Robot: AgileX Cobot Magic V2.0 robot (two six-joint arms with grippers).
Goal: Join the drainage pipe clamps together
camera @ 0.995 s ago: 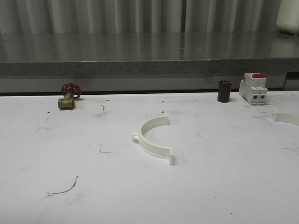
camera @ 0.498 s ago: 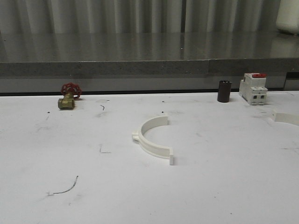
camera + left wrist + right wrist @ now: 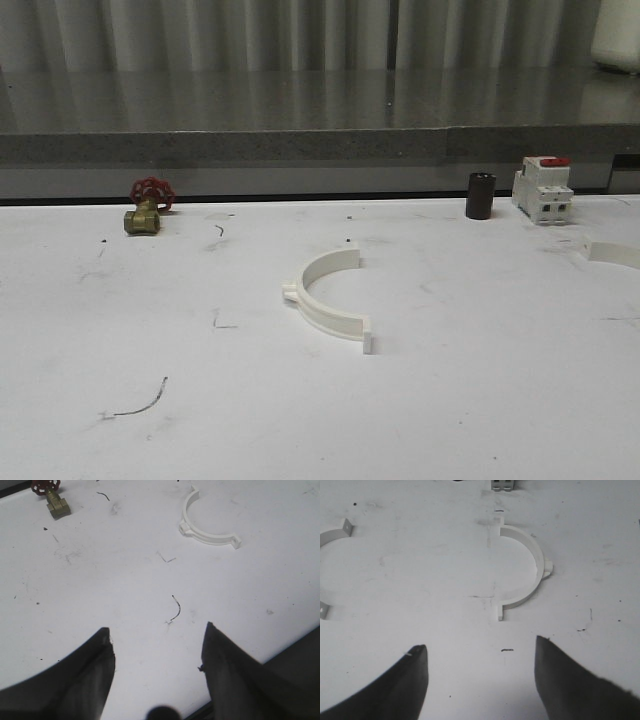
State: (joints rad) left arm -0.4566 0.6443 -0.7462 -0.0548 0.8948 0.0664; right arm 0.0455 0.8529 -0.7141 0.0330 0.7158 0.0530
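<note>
One white drainage pipe clamp [image 3: 325,296] lies flat near the middle of the table, its opening facing right. In the left wrist view this clamp [image 3: 210,538] lies far ahead of my left gripper [image 3: 156,628], which is open over bare table. The other clamp [image 3: 612,253] lies at the right edge of the front view. It shows whole in the right wrist view as a half-ring [image 3: 538,560] opening toward the first clamp [image 3: 335,534]. My right gripper [image 3: 480,642] is open, short of it, with nothing between its fingers.
A brass valve with a red handwheel [image 3: 148,205] stands at the back left. A dark cylinder [image 3: 480,195] and a white-and-red breaker block [image 3: 542,190] stand at the back right. A grey ledge [image 3: 300,145] runs behind the white table [image 3: 200,430].
</note>
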